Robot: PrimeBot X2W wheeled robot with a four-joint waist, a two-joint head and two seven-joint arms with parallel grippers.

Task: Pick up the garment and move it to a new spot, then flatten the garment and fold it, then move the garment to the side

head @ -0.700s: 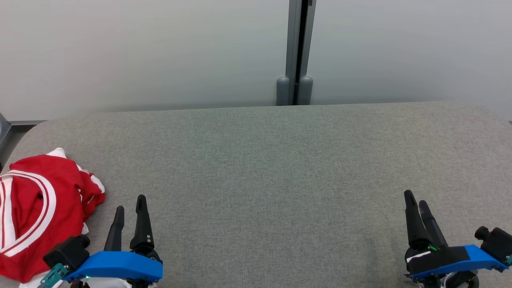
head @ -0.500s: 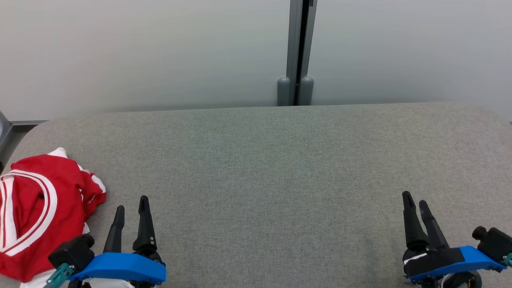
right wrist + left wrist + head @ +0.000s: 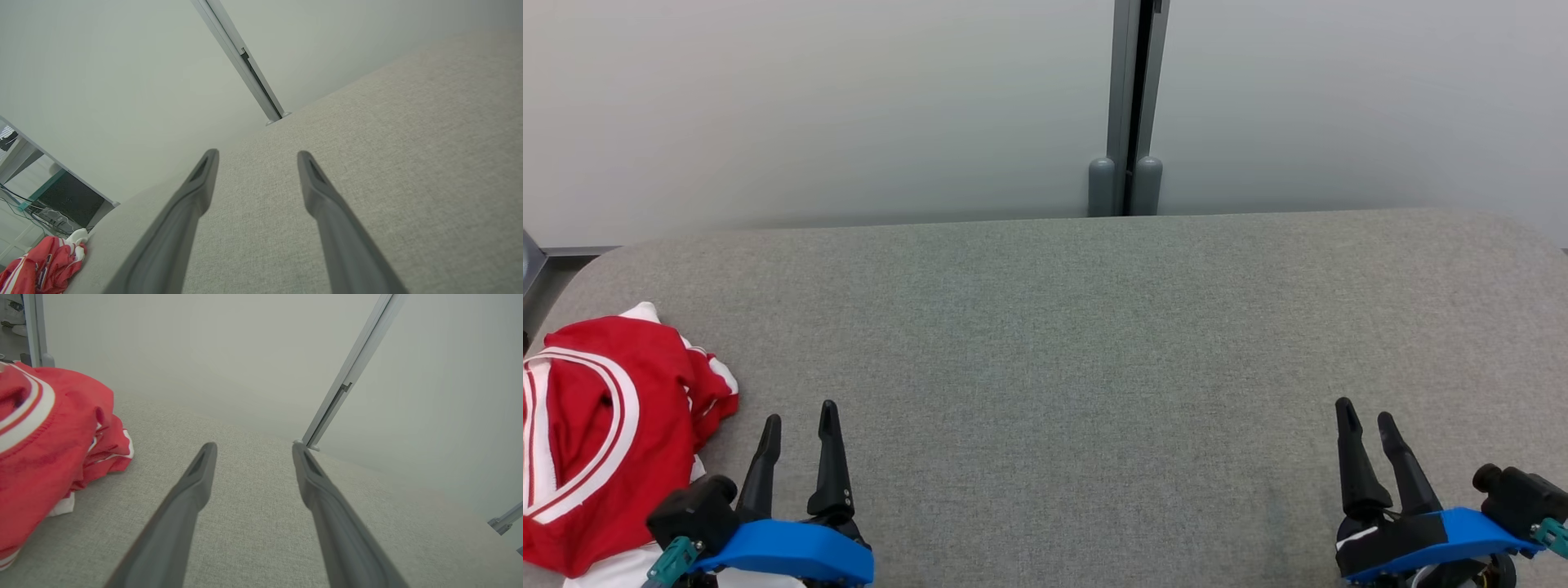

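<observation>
The garment [image 3: 596,433] is a crumpled red piece with white stripes, heaped at the table's near left end; it also fills the left side of the left wrist view as garment [image 3: 45,433] and shows small at the lower left of the right wrist view as garment [image 3: 45,265]. My left gripper [image 3: 799,412] stands open just right of the heap, apart from it, nothing between its fingers. My right gripper [image 3: 1365,412] stands open over bare cloth at the near right, far from the heap.
The grey fabric table [image 3: 1078,343] has rounded far corners and spreads wide between the grippers. Behind it rises a pale partition wall with a grey metal post [image 3: 1127,106] at its middle. The table's left edge lies just past the heap.
Both grippers have turned slightly; the left one has shifted a little right, the right one has stayed in place. The heap lies unmoved.
</observation>
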